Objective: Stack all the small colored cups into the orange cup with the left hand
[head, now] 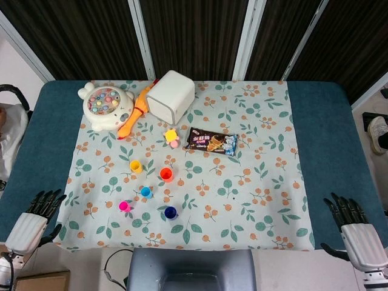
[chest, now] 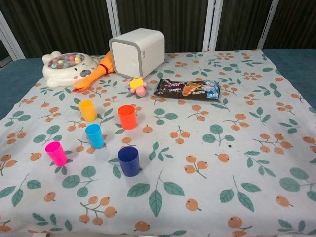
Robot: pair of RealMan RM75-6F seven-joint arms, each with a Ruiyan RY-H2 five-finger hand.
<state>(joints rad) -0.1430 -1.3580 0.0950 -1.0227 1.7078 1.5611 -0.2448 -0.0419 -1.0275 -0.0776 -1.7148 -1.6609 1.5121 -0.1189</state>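
The cups stand apart from one another: yellow cup (chest: 87, 109), orange cup (chest: 127, 116), light-blue cup (chest: 94, 136), pink cup (chest: 56, 153), dark-blue cup (chest: 128, 161). Behind them, the white box (chest: 137, 52), rubber chicken (chest: 94, 75) and snack packet (chest: 187, 89) block the far side. Bare cloth (chest: 237, 163) lies open to the right.

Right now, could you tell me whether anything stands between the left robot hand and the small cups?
Nothing visible does. The left robot hand is raised at the table's near left edge, holding nothing, with bare cloth between it and the pink cup, the nearest. The orange cup stands upright and apart beyond the light blue cup.
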